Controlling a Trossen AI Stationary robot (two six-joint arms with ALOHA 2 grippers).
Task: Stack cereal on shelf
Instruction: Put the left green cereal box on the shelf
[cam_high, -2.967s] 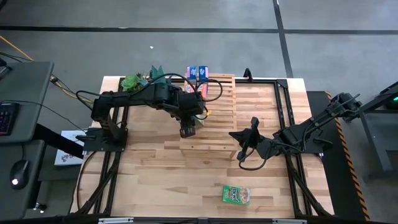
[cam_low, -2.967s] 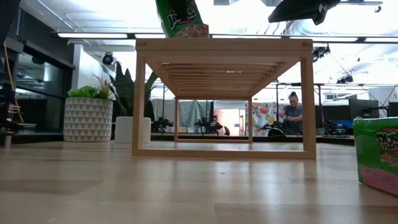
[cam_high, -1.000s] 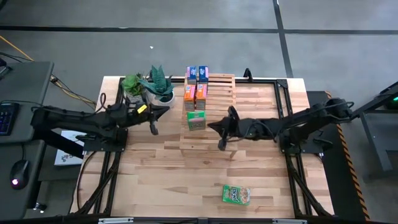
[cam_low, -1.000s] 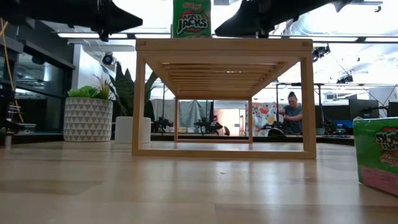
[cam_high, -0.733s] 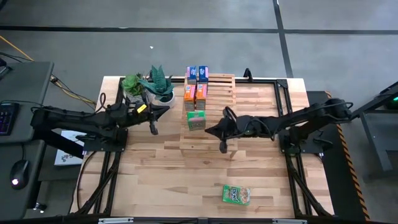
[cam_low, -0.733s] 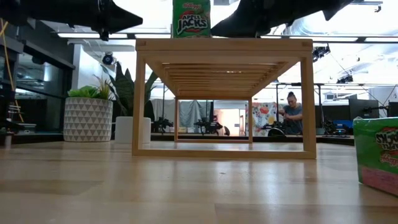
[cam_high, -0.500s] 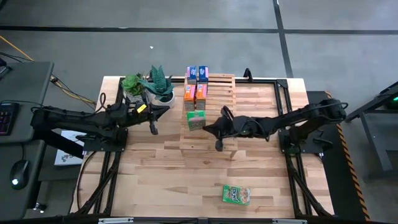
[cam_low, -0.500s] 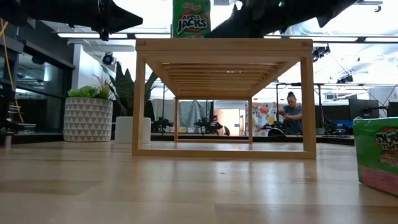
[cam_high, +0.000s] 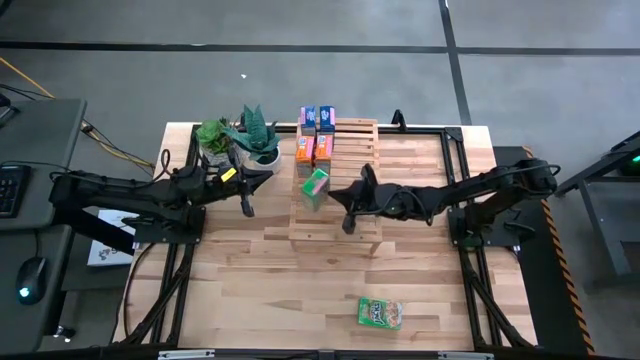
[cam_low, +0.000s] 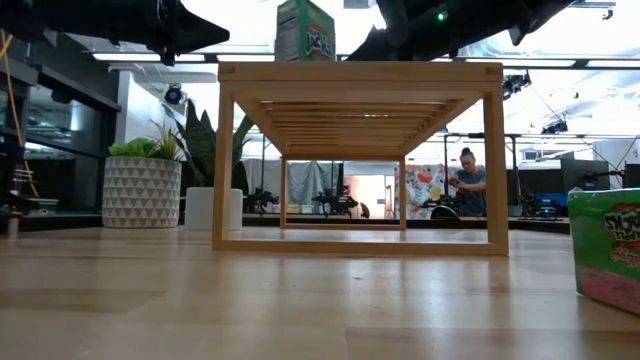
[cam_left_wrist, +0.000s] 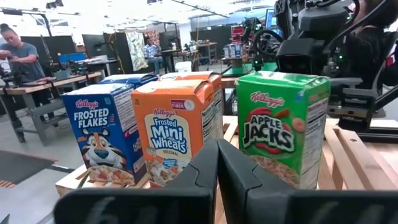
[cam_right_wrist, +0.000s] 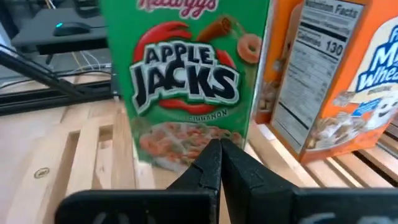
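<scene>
Left end effector (cam_high: 247, 208): fingers closed, empty, held off the left side of the shelf (cam_high: 350, 185), beside the potted plants (cam_high: 240, 135). Right end effector (cam_high: 347, 224): fingers closed, empty, positioned over the shelf just beside the green box (cam_high: 314, 187); contact cannot be confirmed.

Progress: five boxes stand on the shelf top. From the back, these are two blue boxes (cam_high: 317, 118), two orange boxes (cam_high: 312, 150), then the green box at the front, which sits skewed in the high view. The second green box (cam_high: 379, 314) lies flat on the surface (cam_high: 250, 290), well apart from the shelf. Judged remaining: square the skewed box, then place the last one.

View differences: the wrist views show printed box faces. The low view shows the shelf's open underside and a person in the room behind.
</scene>
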